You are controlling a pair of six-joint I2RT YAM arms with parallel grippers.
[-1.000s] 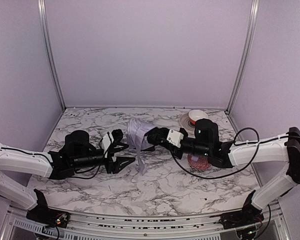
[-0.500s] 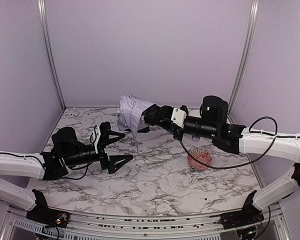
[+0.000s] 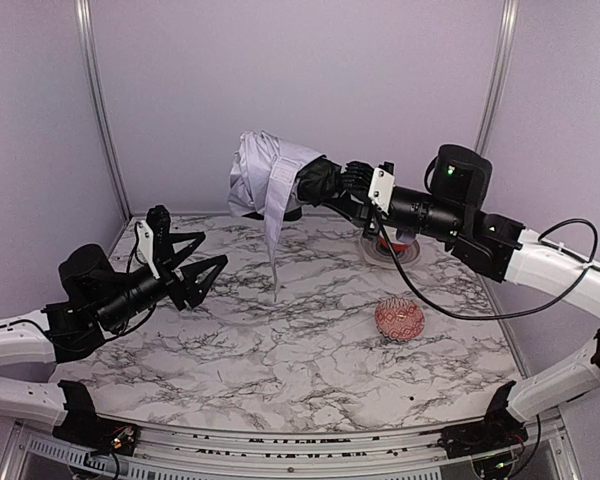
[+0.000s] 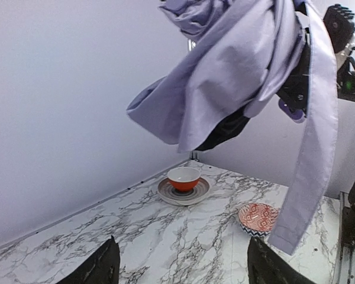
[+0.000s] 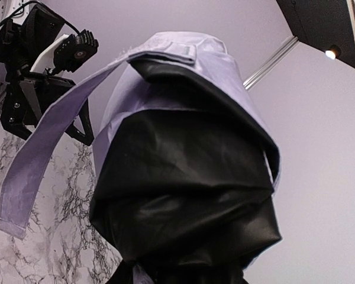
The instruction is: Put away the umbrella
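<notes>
Fabric of the umbrella (image 3: 265, 175) hangs bunched and loose, high in the air, up and to the rear-left of the red patterned bowl (image 3: 399, 319). Its closing strap (image 3: 272, 235) dangles unfastened toward the table (image 3: 310, 370). The right end effector (image 3: 318, 183), above and behind the bowl, is clenched on the umbrella's black underside and carries its whole weight. The left end effector (image 3: 195, 262), well to the left of the bowl and lower than the canopy, stands released and empty, jaws turned toward the fabric. The step in hand looks like tidying the canopy. Next, the left would need to catch the hanging strap and wrap it round the folds while the right holds steady.
</notes>
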